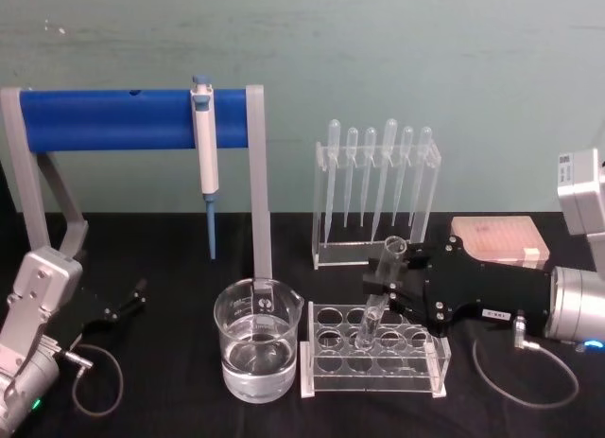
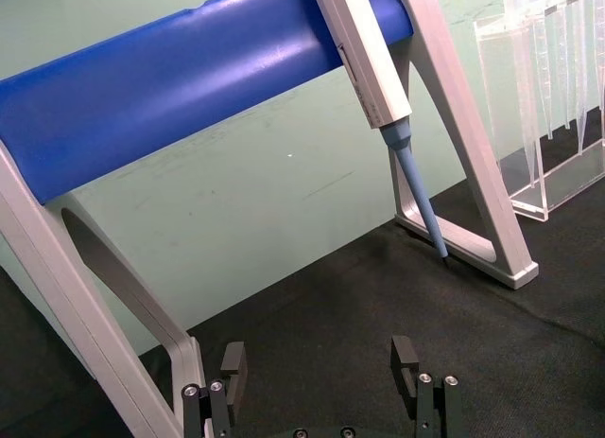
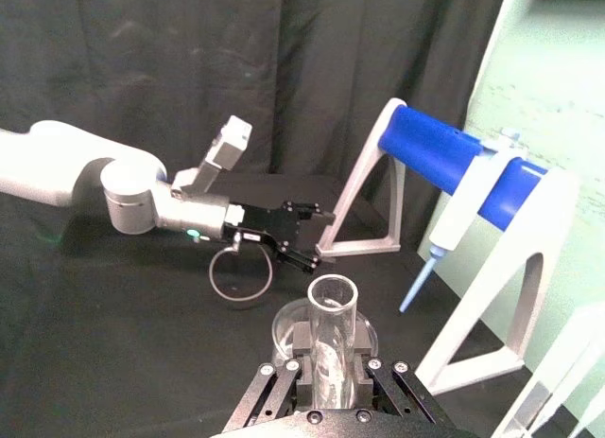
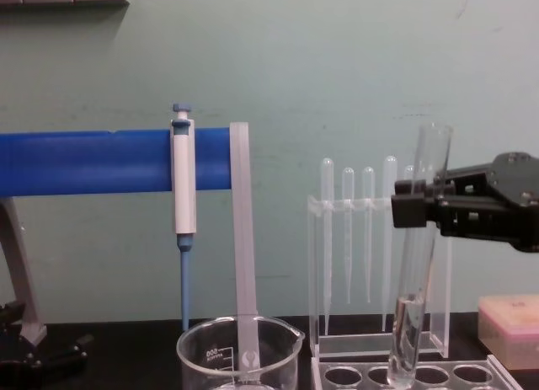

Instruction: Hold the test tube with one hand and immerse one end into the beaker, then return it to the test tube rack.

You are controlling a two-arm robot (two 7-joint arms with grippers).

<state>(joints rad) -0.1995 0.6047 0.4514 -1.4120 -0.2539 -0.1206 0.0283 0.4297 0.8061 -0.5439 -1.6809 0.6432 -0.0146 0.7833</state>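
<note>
Six pipettes (image 1: 389, 173) behind rack (image 1: 378, 374); beaker (image 1: 257, 310) just left; test tube (image 1: 371, 317) tilted.

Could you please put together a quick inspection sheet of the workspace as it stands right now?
Surface: black table, no spills seen.
Job's things: test tube tilted, lower end above the clear rack, a little liquid inside; beaker left of the rack, partly filled.
Clutter: pipette hanging on the blue stand; droppers in a clear holder; pink box.
Grippers: right gripper, jaws shut on the test tube; left gripper low at the left, jaws open.
Cables: left cable and right cable, grey loops by the wrists.
Surroundings: green wall.
</note>
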